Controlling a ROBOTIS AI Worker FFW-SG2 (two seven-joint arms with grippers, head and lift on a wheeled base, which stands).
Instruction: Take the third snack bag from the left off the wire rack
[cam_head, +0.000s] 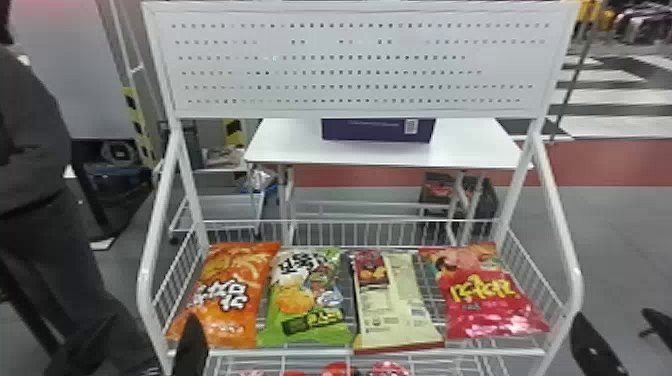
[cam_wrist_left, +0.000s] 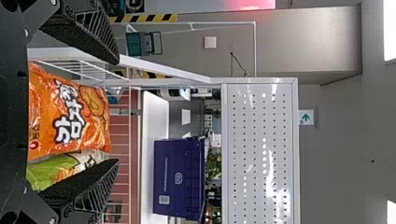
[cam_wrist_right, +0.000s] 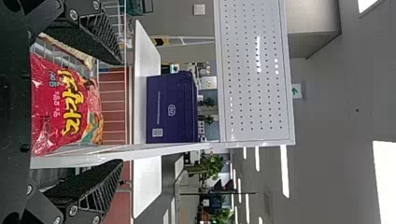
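Because all four snack bags lie flat and side by side in the basket of the white wire rack (cam_head: 545, 295), the count from the left is plain. First comes an orange crinkly bag (cam_head: 227, 295), then a green bag (cam_head: 306, 300), then the cream bag lying printed-back up with a dark red top (cam_head: 395, 305), and last a red bag (cam_head: 487, 300). That cream bag is the target, resting just beside both neighbours. Both arms sit low at the rack's front edge, likely staged for a reach, and neither lines up with the target. The left claw (cam_wrist_left: 114, 112) is spread wide with nothing in it, framing the orange bag. The right claw (cam_wrist_right: 119, 112) gapes likewise around the red bag. The head view lays out the full row, with each claw a mere dark tip. The wrist views settle how the fingers stand, and give a nearer look at the dark blue crate (cam_head: 377, 130) on the white counter (cam_head: 470, 150) behind.
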